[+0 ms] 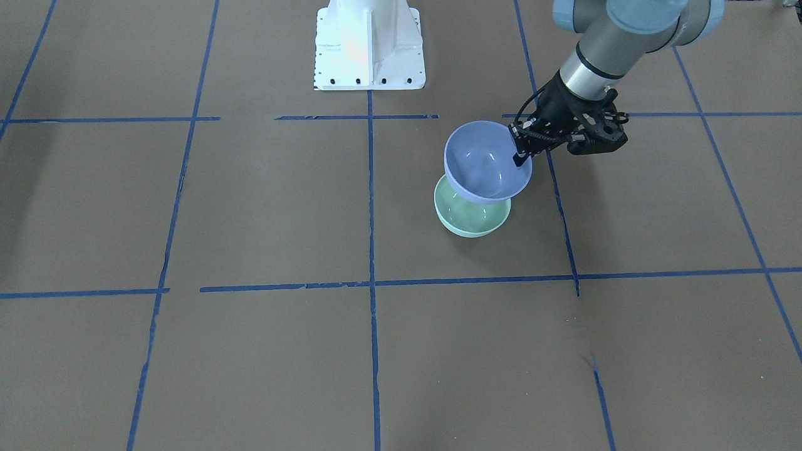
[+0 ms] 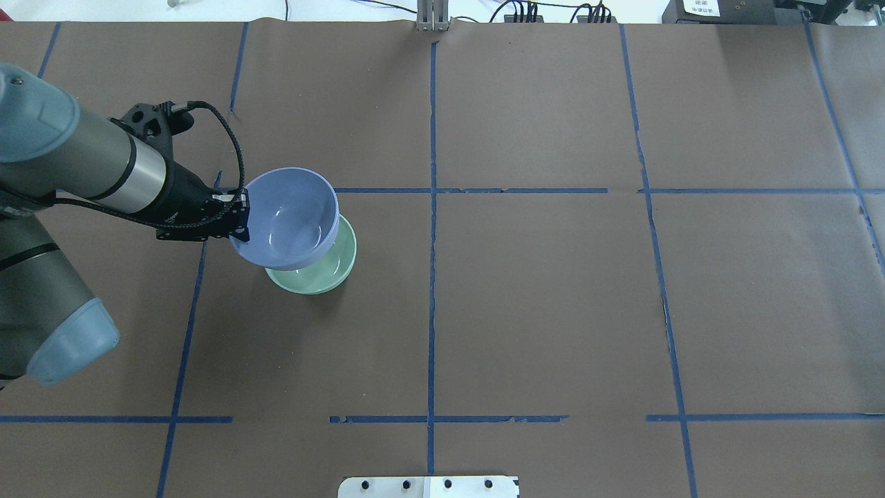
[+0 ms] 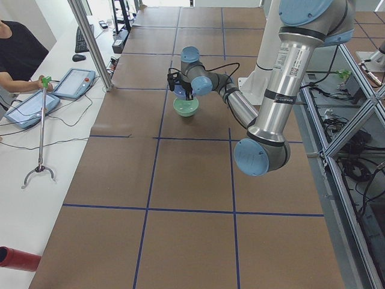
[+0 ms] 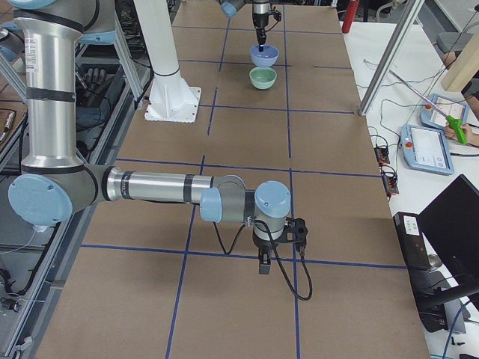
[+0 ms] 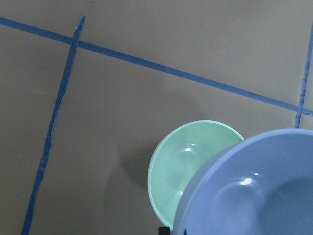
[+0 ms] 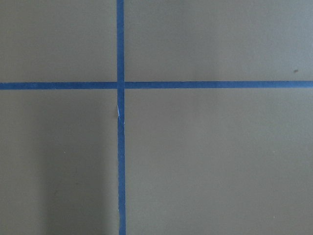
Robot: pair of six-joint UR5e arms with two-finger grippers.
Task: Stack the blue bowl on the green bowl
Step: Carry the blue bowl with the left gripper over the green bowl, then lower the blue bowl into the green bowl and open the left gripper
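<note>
My left gripper (image 1: 520, 156) is shut on the near rim of the blue bowl (image 1: 485, 163) and holds it upright, slightly tilted, in the air. The bowl hangs just above the green bowl (image 1: 473, 216) and is offset a little toward the robot's base. The green bowl stands on the brown table paper. The overhead view shows my left gripper (image 2: 240, 221), the blue bowl (image 2: 290, 218) and the green bowl (image 2: 325, 273) peeking out beneath. The left wrist view shows both the blue bowl (image 5: 259, 191) and the green bowl (image 5: 183, 166). My right gripper (image 4: 263, 265) hovers far away over bare paper; it is open.
The robot's white base (image 1: 368, 44) stands at the table's robot side. Blue tape lines (image 1: 373, 285) grid the brown paper. Operators' desks with tablets (image 4: 438, 146) flank the table on the far side.
</note>
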